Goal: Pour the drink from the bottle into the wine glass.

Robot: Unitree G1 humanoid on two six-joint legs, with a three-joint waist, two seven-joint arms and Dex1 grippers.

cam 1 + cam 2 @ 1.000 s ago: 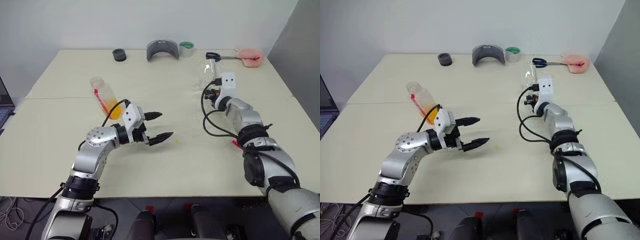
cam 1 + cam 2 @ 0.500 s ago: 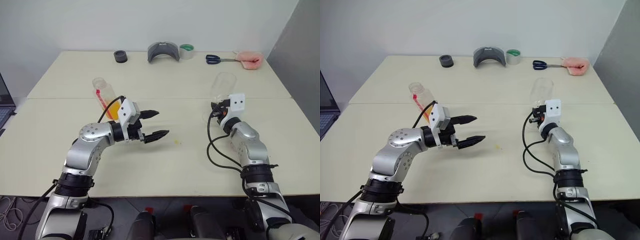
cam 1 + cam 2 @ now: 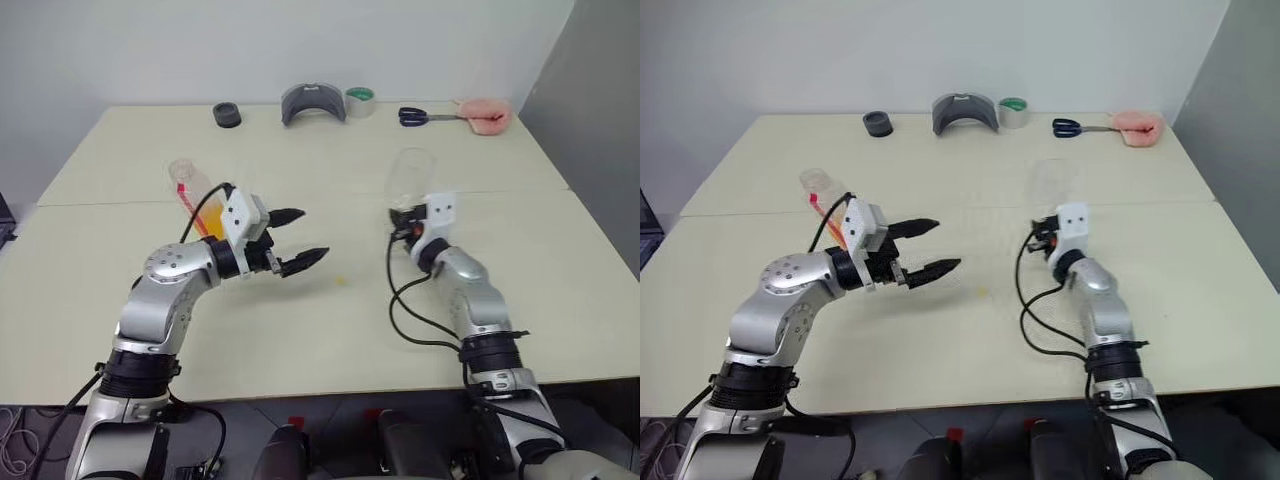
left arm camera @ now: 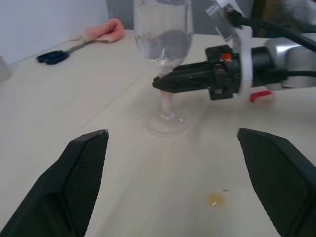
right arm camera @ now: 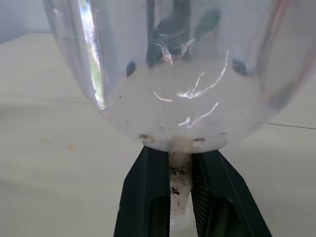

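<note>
Standing behind your wide-open left gripper (image 3: 300, 238), the bottle (image 3: 196, 196) leaned but stayed upright-ish; your right gripper (image 4: 163, 85), clamped on the wine glass (image 3: 408, 180) stem, was farther.

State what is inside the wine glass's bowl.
The wine glass bowl looks empty, no drink in it; the right pincer grips its stem. The bowl's top lies beyond the wrist pictures.

cream table (image 3: 300, 330), plain white wall (image 3: 300, 40)

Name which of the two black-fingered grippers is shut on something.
The right gripper, clamped on the clear wine glass at its stem; the left gripper is open and empty.
</note>
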